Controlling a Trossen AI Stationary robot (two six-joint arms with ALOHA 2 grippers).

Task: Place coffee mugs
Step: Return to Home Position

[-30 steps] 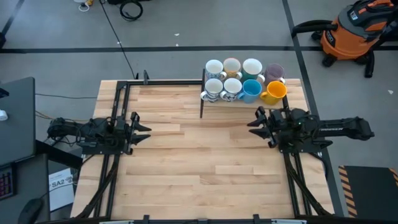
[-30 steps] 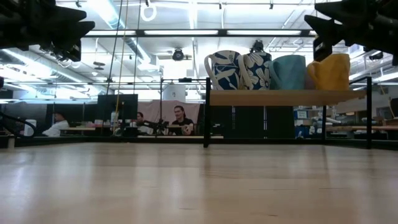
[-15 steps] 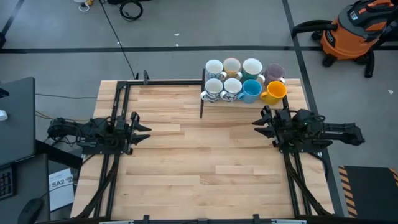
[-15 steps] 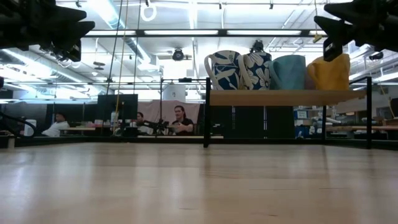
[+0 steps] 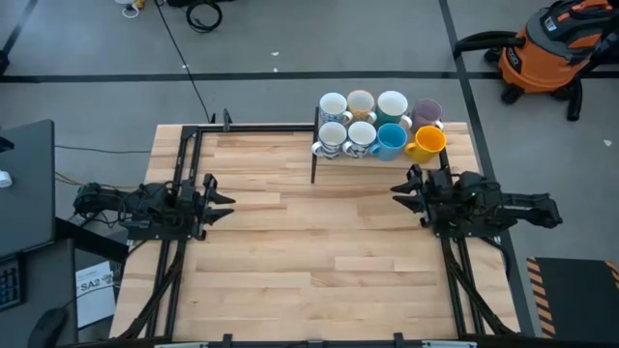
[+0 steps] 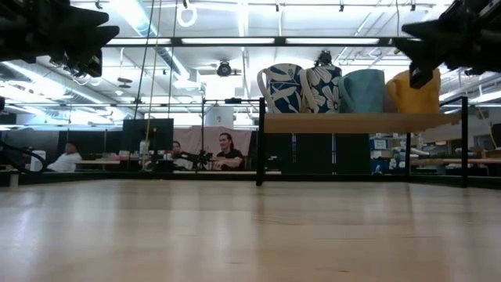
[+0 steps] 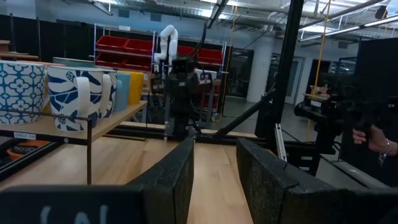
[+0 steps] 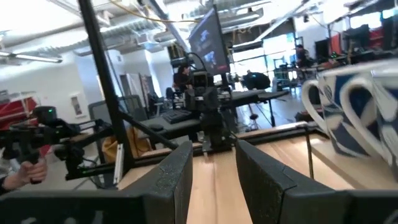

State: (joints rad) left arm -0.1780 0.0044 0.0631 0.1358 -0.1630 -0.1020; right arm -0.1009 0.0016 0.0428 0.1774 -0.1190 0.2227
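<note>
We see eight coffee mugs on the shelf, upper centre. Our left gripper, mid-left, and right gripper, mid-right, hang empty, fingers parted narrowly.

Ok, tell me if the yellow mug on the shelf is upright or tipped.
Upright. From above, the yellow mug shows its round mouth facing up; at table height its base sits flat on the shelf.
</note>
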